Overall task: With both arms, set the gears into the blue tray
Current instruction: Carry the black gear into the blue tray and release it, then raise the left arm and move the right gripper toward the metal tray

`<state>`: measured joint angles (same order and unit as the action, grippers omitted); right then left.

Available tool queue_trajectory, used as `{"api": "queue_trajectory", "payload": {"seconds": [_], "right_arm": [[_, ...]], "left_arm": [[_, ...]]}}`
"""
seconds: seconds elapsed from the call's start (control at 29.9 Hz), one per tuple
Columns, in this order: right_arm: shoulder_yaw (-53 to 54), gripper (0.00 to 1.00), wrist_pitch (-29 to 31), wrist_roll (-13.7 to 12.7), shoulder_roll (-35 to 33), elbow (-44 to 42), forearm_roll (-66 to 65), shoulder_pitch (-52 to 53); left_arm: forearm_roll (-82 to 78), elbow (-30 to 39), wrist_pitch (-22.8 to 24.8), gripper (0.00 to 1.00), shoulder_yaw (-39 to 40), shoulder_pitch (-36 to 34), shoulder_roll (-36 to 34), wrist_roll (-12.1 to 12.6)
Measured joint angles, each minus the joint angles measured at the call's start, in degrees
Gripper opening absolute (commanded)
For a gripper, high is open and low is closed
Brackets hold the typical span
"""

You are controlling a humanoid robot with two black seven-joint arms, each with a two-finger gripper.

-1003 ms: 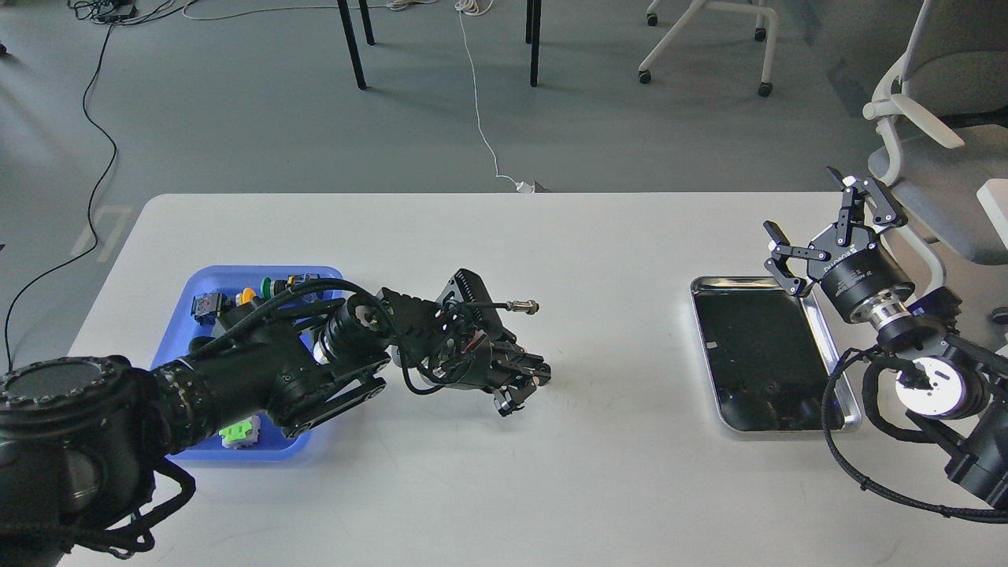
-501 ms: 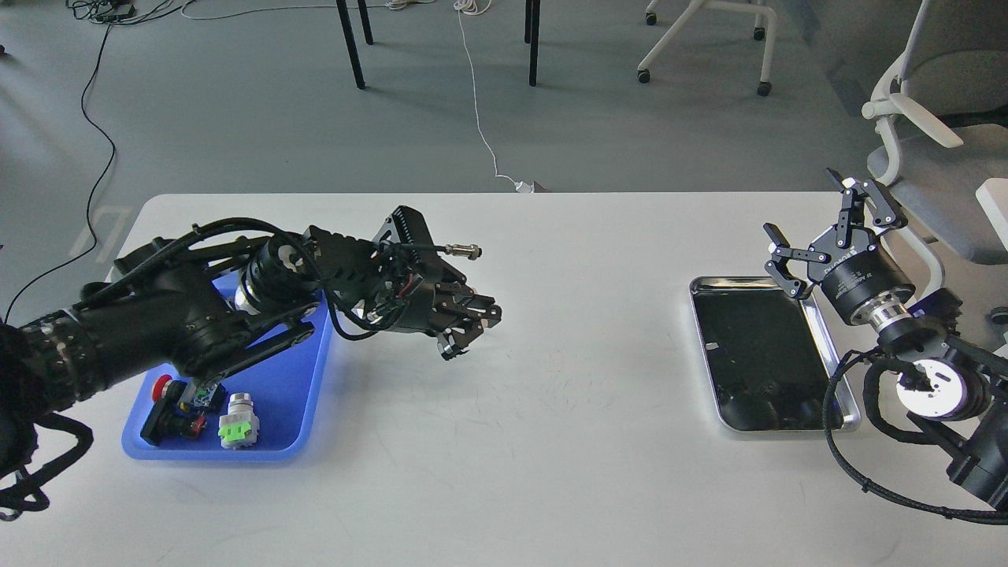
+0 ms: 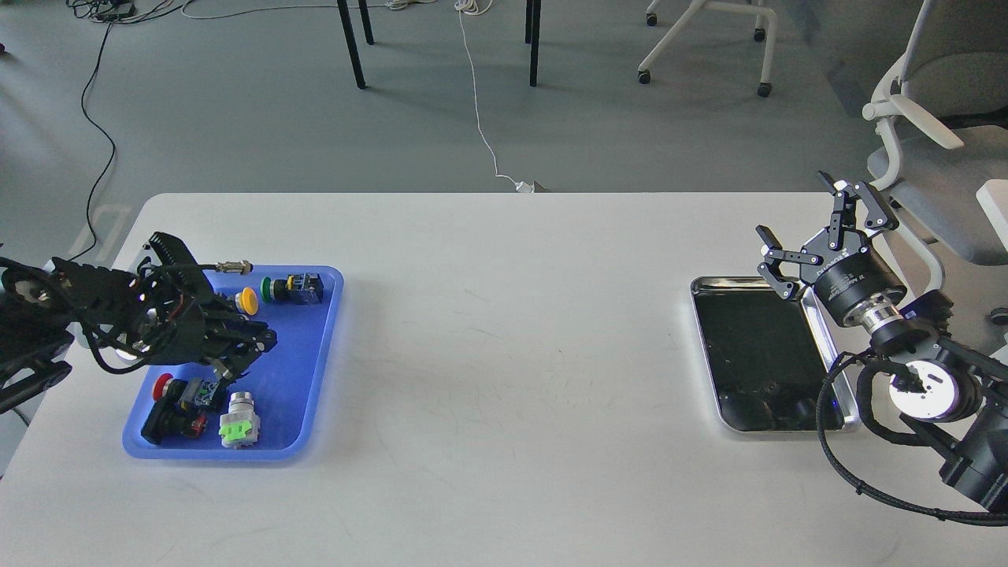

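Note:
The blue tray [image 3: 303,354] lies at the table's left. It holds coloured push-button switches, among them a yellow-capped one [image 3: 248,300] and a grey one with a green base [image 3: 236,423]. No gears show anywhere; they are hidden or out of view. My left gripper [image 3: 240,352] hangs over the tray's middle, pointing right. It is dark, and its fingers cannot be told apart. My right gripper [image 3: 794,206] is open and holds nothing. It stands above the far right corner of the silver tray [image 3: 756,346].
The silver tray sits at the right, its dark bottom bare. A red-capped switch [image 3: 162,385] and a green-capped one [image 3: 272,289] also lie in the blue tray. An office chair [image 3: 937,134] stands just past the table's right edge.
My left arm has swung left from the table's middle, carrying its gripper back over the blue tray and uncovering the switches. The right gripper has shifted only slightly.

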<state>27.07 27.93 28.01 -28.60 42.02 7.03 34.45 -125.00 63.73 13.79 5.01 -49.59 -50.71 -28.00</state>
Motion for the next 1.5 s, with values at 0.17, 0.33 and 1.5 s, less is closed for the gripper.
{"api": "queue_trajectory", "payload": {"seconds": [0.17, 0.33, 1.5], "right_arm": [[-0.01, 0.99, -0.11, 0.0, 0.5, -0.07, 0.0, 0.0], [-0.01, 0.99, -0.12, 0.0, 0.57, -0.1, 0.0, 0.07], [0.07, 0.99, -0.06, 0.0, 0.47, 0.25, -0.05, 0.27]], "left_arm": [[0.0, -2.35, -0.56, 0.16, -0.02, 0.62, -0.63, -0.01], [0.0, -4.68, -0.6, 0.18, -0.21, 1.53, -0.55, -0.01], [42.94, 1.15, -0.77, 0.92, 5.94, -8.97, 5.52, 0.03]]}}
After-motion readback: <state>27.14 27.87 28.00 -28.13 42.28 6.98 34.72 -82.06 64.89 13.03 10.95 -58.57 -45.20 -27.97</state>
